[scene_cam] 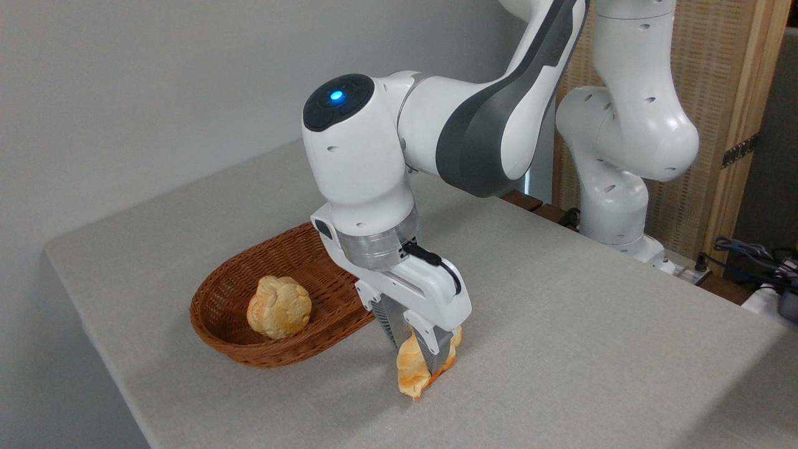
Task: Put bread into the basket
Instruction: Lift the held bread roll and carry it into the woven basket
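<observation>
Pincer (pixel 416 349) is pointing downward at the near part of the table (pixel 561 324), with its two fingers (pixel 436 349) closing on the bread (pixel 413 371), one finger on each side of the loaf. Bread is sitting between the fingers with its lower pointed end at the table surface or just above it; contact with the cloth cannot be told. Its upper end is showing just behind the near finger. Basket (pixel 249 349) is lying just to the left of the pincer, its near rim passing close beside the far finger, apart from the bread. A round bun (pixel 278 307) is resting inside the basket, toward its left end. Arm (pixel 474 125) is rising above the pincer and reaching back to the right toward its base (pixel 623 206) at the table's far edge.
</observation>
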Robot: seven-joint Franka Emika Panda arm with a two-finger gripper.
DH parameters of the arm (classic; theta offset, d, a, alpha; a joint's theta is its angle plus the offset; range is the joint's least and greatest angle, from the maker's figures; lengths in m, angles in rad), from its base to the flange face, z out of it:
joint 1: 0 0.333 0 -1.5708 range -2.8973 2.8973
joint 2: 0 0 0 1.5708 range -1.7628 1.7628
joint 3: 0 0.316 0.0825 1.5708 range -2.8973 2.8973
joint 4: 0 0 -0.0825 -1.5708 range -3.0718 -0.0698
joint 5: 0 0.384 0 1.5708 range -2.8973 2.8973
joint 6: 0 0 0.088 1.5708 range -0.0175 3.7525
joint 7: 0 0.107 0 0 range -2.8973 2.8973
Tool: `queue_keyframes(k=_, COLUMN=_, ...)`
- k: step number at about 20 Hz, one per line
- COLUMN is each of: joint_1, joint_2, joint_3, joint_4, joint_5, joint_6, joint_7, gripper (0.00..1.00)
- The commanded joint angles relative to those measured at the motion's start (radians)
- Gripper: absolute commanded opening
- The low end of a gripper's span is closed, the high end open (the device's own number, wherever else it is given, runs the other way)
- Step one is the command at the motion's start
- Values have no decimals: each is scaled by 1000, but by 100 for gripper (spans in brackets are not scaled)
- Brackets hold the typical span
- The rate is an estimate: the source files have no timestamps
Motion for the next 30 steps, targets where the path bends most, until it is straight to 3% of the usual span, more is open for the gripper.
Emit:
queue_keyframes(k=1, joint_1=-6, joint_2=-19, joint_3=9, joint_4=26, joint_5=9, joint_6=14, joint_7=3, gripper=57)
queue_keyframes(k=13, joint_1=-2, joint_2=-76, joint_3=15, joint_4=101, joint_5=3, joint_6=-2, joint_7=3, gripper=58)
queue_keyframes(k=18, joint_1=-13, joint_2=-79, joint_3=-11, joint_4=163, joint_5=-51, joint_6=-5, joint_7=3, gripper=58)
queue_keyframes(k=20, joint_1=-13, joint_2=-79, joint_3=-64, joint_4=173, joint_5=-80, joint_6=-5, joint_7=-9, gripper=58)
queue_keyframes(k=27, joint_1=-13, joint_2=-65, joint_3=-250, joint_4=173, joint_5=-84, joint_6=-3, joint_7=-142, gripper=61)
queue_keyframes(k=29, joint_1=-13, joint_2=-55, joint_3=-297, joint_4=173, joint_5=-83, joint_6=-5, joint_7=-176, gripper=72)
queue_keyframes(k=30, joint_1=-13, joint_2=-45, joint_3=-317, joint_4=173, joint_5=-83, joint_6=-5, joint_7=-195, gripper=85)
